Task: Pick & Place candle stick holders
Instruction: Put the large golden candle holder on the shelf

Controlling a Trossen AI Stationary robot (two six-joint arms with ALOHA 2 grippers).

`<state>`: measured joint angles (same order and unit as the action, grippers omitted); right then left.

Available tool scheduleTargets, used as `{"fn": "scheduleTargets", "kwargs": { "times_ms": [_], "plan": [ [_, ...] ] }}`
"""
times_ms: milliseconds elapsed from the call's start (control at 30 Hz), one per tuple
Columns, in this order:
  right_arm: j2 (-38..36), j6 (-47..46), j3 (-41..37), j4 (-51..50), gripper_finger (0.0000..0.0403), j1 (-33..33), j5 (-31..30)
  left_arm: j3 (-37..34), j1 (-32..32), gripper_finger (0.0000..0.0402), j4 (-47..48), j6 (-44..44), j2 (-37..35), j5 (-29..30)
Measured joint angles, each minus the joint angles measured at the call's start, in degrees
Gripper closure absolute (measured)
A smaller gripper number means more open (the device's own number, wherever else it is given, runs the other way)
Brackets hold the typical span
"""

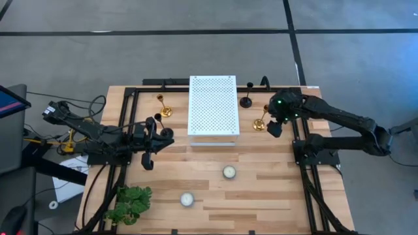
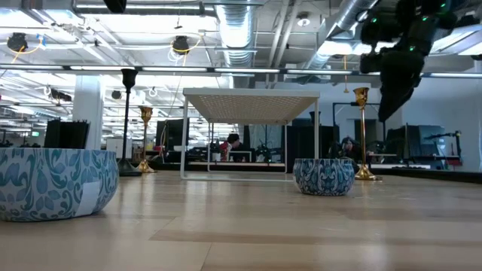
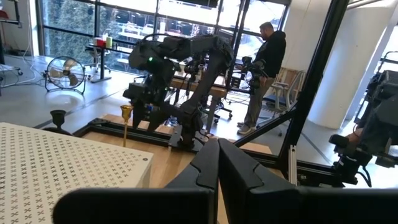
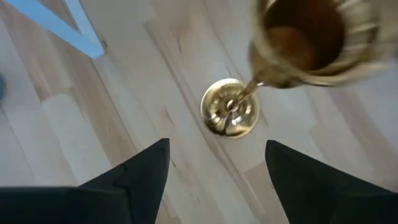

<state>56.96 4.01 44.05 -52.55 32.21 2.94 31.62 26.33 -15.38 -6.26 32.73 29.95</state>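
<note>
Table (image 1: 274,196), wood, w/ white perforated stand (image 1: 213,104) at back centre.

Holders: gold holder (image 1: 260,122) upright just right of stand; black holder (image 1: 246,100) behind it; second gold holder (image 1: 164,108) left of stand; second black holder (image 1: 165,130) nr left gripper (image 1: 149,160).

Also: 2 blue-patterned cups (image 1: 229,172), plant (image 1: 129,203) front left.

Right gripper (image 1: 274,127): fingers apart, beside gold holder, not touching. Left gripper: closed, empty.

Right wrist view only: holder's cup and base from above (image 4: 230,115). Low and left wrist views: people in room behind.
</note>
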Motion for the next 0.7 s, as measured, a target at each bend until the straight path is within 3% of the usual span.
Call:
{"fn": "scheduleTargets", "kwargs": {
  "times_ms": [267, 500, 700],
  "plan": [
    [4.9, -1.1, 0.0, 1.9, 0.0181, 0.2, -0.5, 0.0, 0.0, 0.0396, 0.0, 0.0, 0.0, 0.0],
    [3.1, -5.0, -0.4, 16.1, 0.0218, 0.2, -0.4, 0.0, 0.0, 0.0396, 0.1, -0.2, 0.0, 0.0],
    [3.2, -4.2, -0.4, 17.7, 0.0240, 0.3, -0.4, 0.0, 0.0, 0.0396, 0.1, -0.2, 0.0, 0.0]
  ]
}}
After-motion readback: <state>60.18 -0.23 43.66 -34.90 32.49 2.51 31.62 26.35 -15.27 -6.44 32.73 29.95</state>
